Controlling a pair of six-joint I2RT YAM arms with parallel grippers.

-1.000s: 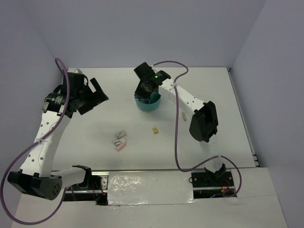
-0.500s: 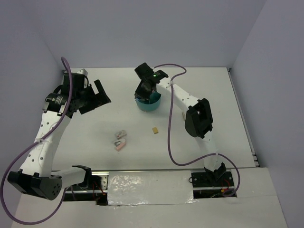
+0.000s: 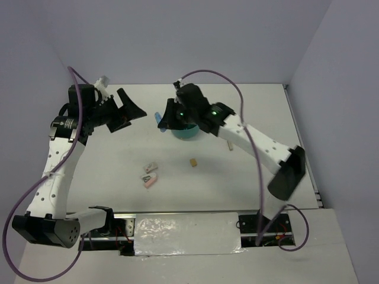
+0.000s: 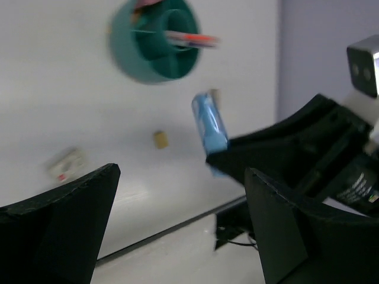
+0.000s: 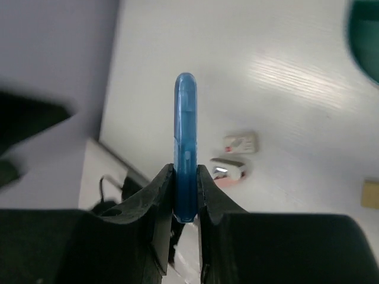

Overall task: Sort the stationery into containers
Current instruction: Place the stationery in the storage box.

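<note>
My right gripper (image 5: 185, 177) is shut on a light-blue capsule-shaped piece (image 5: 185, 142), which stands upright between its fingers. From above, this piece (image 3: 157, 115) hangs just left of the round teal tub (image 3: 188, 135). In the left wrist view the tub (image 4: 127, 50) holds a pink-orange pen (image 4: 190, 39). My left gripper (image 3: 131, 109) is open and empty, left of the capsule and pointing at it. On the table lie a tan block (image 3: 193, 161), a pink-white block (image 3: 151, 167), a grey piece (image 3: 145, 177) and a pink piece (image 3: 149, 183).
A small beige piece (image 3: 229, 145) lies right of the tub, under the right arm. The right arm's elbow (image 3: 286, 173) sticks out over the table's right side. Purple cables loop above both arms. Walls close the table at the back and sides.
The right gripper has swung from over the tub to its left side, with the blue capsule in it, and its elbow has moved right. The left gripper has shifted up and toward it.
</note>
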